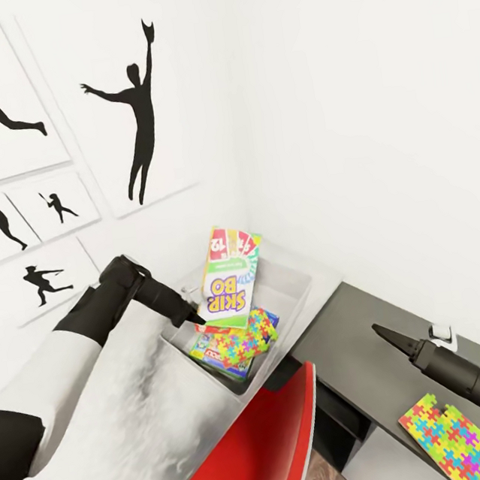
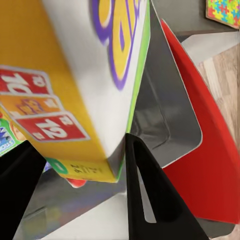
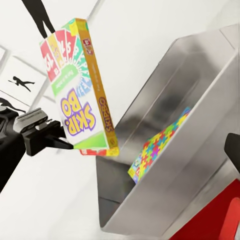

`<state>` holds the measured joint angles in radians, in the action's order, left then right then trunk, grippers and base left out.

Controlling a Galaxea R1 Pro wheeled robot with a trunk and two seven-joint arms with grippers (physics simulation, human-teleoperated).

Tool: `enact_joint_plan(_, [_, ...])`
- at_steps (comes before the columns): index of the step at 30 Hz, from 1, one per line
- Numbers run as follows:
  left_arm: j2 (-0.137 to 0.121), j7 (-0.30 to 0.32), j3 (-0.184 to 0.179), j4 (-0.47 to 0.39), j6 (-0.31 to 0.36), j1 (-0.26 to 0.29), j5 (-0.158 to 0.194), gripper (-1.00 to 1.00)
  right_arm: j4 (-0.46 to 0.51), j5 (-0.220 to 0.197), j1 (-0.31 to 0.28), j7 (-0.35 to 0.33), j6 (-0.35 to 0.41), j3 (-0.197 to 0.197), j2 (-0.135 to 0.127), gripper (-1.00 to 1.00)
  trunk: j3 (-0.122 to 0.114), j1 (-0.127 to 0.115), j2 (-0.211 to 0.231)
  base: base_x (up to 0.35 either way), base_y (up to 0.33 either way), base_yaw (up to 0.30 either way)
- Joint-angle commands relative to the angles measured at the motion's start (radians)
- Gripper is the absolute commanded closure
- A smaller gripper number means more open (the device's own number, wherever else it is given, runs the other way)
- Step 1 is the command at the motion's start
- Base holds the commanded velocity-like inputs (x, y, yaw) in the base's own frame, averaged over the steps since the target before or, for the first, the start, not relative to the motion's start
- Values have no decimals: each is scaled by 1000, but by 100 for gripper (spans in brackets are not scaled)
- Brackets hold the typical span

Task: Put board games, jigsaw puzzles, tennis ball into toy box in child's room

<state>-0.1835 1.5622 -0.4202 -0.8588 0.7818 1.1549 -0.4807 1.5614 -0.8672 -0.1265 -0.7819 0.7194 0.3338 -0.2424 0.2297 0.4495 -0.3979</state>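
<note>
1. Our left tool [image 1: 197, 317] pinches the Skip-Bo box [image 1: 232, 279] at its lower end, one finger on each broad face. The box stands almost upright, and it hangs over the toy box [image 1: 296, 293] directly in front of this tool.
2. Below the held box, inside the toy box, we see one jigsaw puzzle [image 1: 242, 342] lying on top of another printed box.
3. We judge the Skip-Bo box to be light and stiff, made of smooth card, so it can slip or swing when it is held only at one end. A hold nearer its middle would be safer.
4. Our right tool [image 1: 381, 330] hovers over the dark table [image 1: 343, 332]. Its fingers are spread wide open and carry nothing.
5. A second jigsaw puzzle [image 1: 457, 439] lies flat on the table, just under the right arm and behind its tool. It is thin, so we think it is best taken by an edge.
</note>
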Motion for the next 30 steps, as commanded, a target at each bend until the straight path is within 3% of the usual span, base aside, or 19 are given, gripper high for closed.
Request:
enact_joint_plan(1, [2, 9, 1, -1, 10, 1, -7, 100, 0, -4, -1, 0, 6, 1, 0, -100, 4, 1, -2, 0, 0, 0])
enact_joint_plan(13, [46, 9, -3, 0, 8, 2, -13, 100, 0, -4, -1, 0, 6, 1, 0, -100, 23, 1, -2, 0, 0, 0])
enact_joint_plan(30, [49, 9, -11, 57, -19, 2, -19, 100, 0, -4, -1, 1, 6, 1, 1, -100, 51, 1, -2, 0, 0, 0])
